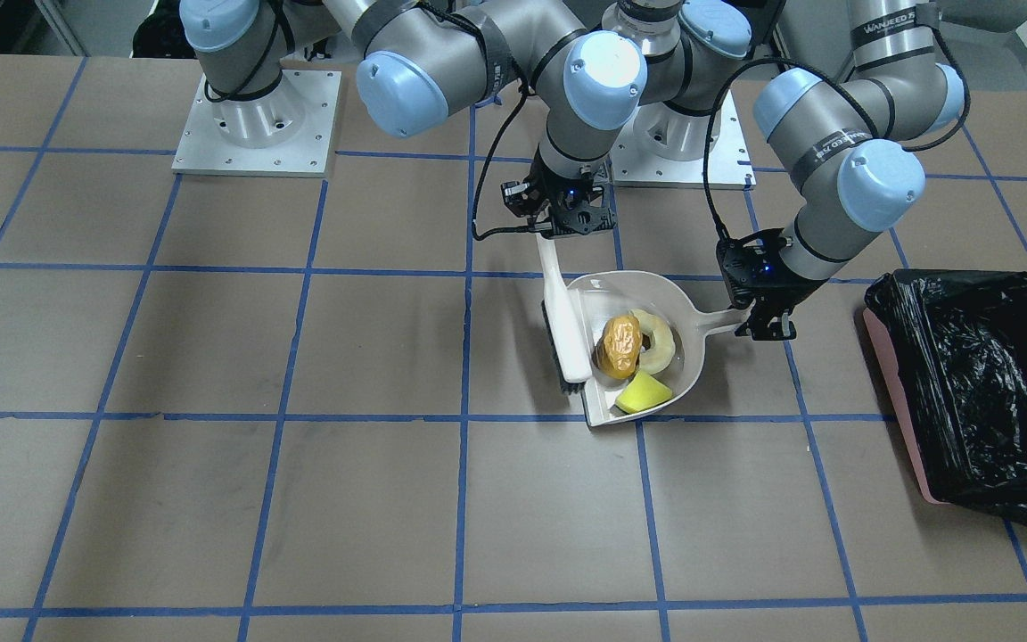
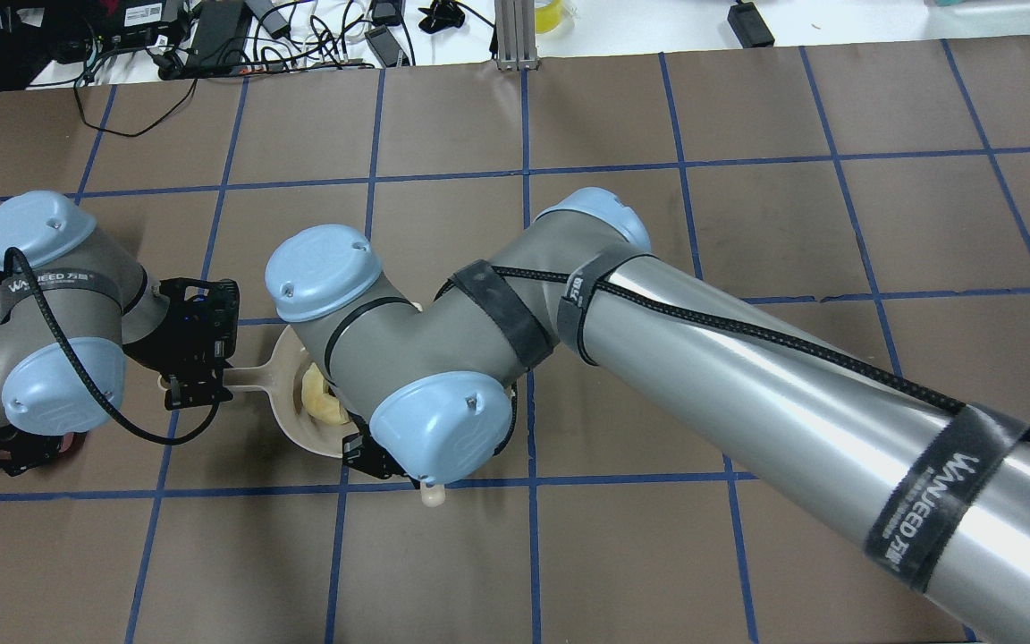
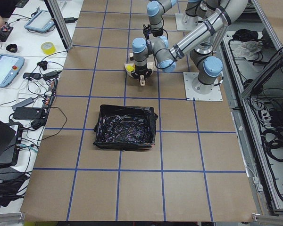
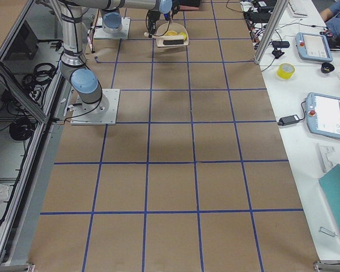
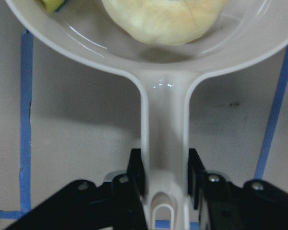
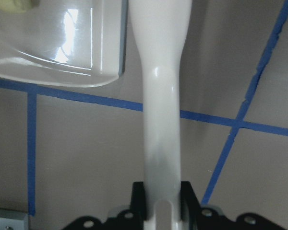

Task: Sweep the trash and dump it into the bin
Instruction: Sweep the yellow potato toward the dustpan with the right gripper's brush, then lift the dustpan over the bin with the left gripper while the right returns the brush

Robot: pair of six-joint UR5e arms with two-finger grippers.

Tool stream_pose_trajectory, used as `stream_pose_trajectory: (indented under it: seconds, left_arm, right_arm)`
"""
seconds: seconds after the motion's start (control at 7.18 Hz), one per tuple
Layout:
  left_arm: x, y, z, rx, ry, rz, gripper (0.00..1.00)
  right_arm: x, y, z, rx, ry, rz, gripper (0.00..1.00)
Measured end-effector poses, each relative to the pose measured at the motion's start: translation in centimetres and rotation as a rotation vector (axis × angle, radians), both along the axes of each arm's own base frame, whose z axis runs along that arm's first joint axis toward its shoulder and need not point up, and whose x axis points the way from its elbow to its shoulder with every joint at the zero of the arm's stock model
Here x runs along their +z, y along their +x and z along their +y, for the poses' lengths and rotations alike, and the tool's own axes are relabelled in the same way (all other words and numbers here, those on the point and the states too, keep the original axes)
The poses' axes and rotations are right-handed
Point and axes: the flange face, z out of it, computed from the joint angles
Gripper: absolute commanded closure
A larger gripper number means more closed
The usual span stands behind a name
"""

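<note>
The beige dustpan [image 1: 692, 308] is held above the table and holds all three trash pieces: the orange-brown lump [image 1: 619, 346], the cream crescent [image 1: 661, 343] and the yellow-green wedge [image 1: 643, 392]. My left gripper [image 1: 768, 328] is shut on the dustpan's handle [image 5: 164, 139]. My right gripper [image 1: 567, 223] is shut on the handle [image 6: 161, 120] of the white brush [image 1: 567, 332], whose head rests against the dustpan's open side. The bin [image 1: 977, 392], pink with a black bag, stands apart on the left arm's outer side, its mouth open.
The brown table carries a blue tape grid. The arm bases [image 1: 255, 125] stand at the robot's edge. In the overhead view the right arm [image 2: 497, 349] covers most of the dustpan [image 2: 282, 402]. Cables and devices lie beyond the far table edge [image 2: 211, 36].
</note>
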Motion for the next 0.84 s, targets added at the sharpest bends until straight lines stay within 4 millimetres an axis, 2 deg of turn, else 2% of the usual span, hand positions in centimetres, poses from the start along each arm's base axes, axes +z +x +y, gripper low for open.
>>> stream_pose_trajectory:
  seconds: [0.14, 0.28, 0.42, 0.7, 0.84]
  left_arm:
    - [0.0, 0.2, -0.1, 0.012, -0.005, 0.027, 1.0]
    - [0.0, 0.7, -0.2, 0.03, -0.013, 0.056, 1.0]
    - [0.1, 1.8, -0.3, 0.059, -0.026, 0.089, 1.0]
    - [1.2, 5.6, -0.6, 0.149, -0.047, 0.132, 1.0]
    - [3.0, 8.4, -1.4, 0.205, -0.046, 0.161, 1.0]
  right_arm:
    - [1.1, -2.2, -1.5, -0.019, -0.013, 0.029, 1.0]
    - [2.2, -5.5, -4.0, -0.061, -0.013, 0.038, 1.0]
    - [3.5, -9.7, -6.9, -0.101, -0.002, 0.035, 1.0]
    - [5.3, -20.6, -13.1, -0.177, 0.018, 0.004, 1.0]
    - [5.7, -26.6, -15.8, -0.204, 0.021, -0.016, 1.0]
